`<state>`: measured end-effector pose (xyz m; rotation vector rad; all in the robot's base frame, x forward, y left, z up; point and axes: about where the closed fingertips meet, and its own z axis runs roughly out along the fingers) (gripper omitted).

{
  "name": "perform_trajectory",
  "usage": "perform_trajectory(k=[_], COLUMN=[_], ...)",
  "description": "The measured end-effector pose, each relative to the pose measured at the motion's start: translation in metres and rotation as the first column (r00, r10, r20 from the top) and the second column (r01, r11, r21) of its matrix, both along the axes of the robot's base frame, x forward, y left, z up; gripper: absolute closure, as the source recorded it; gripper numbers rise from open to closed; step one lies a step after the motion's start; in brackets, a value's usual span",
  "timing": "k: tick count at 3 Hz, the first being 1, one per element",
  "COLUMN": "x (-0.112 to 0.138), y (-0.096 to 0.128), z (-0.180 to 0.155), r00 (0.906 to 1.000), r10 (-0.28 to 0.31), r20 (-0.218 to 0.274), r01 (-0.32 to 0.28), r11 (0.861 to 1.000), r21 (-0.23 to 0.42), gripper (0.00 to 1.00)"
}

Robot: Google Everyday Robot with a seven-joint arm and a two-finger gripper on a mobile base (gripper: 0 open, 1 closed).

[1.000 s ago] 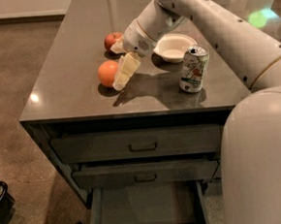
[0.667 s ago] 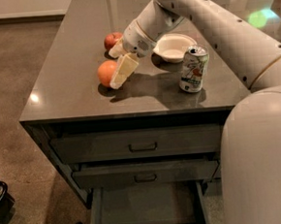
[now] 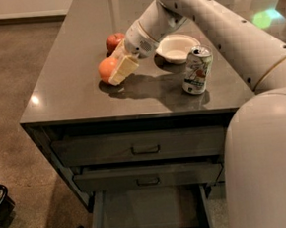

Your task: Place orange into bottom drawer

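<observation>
Tool (image 3: 117, 71) at the orange (image 3: 105, 68), grip unconfirmed

Over the last second we note the tool has crept slightly left, and it now lies against the orange's right side. We cannot tell whether it has closed on the fruit. The orange has barely shifted and sits on the table (image 3: 72, 99), just in front of the apple (image 3: 114, 40). The bottom drawer (image 3: 150, 212) stands pulled out below. We judge the grasp is being settled and the lift not yet begun
</observation>
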<state>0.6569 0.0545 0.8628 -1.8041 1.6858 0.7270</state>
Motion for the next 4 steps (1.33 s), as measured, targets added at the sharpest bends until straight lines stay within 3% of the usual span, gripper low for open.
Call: perform_trajectory(k=[1, 2, 3, 4], x=[0.000, 0.000, -0.002, -0.025], y=[0.000, 0.000, 0.006, 0.027], z=[0.000, 0.000, 0.006, 0.036], r00=[1.0000, 1.0000, 0.9998, 0.9980], r10=[0.000, 0.000, 0.018, 0.062], r20=[0.000, 0.000, 0.001, 0.008], r01=[0.000, 0.000, -0.018, -0.061], r11=[1.000, 1.000, 1.000, 0.991], r21=[0.000, 0.000, -0.020, -0.120], gripper=[0.87, 1.00, 1.00, 1.00])
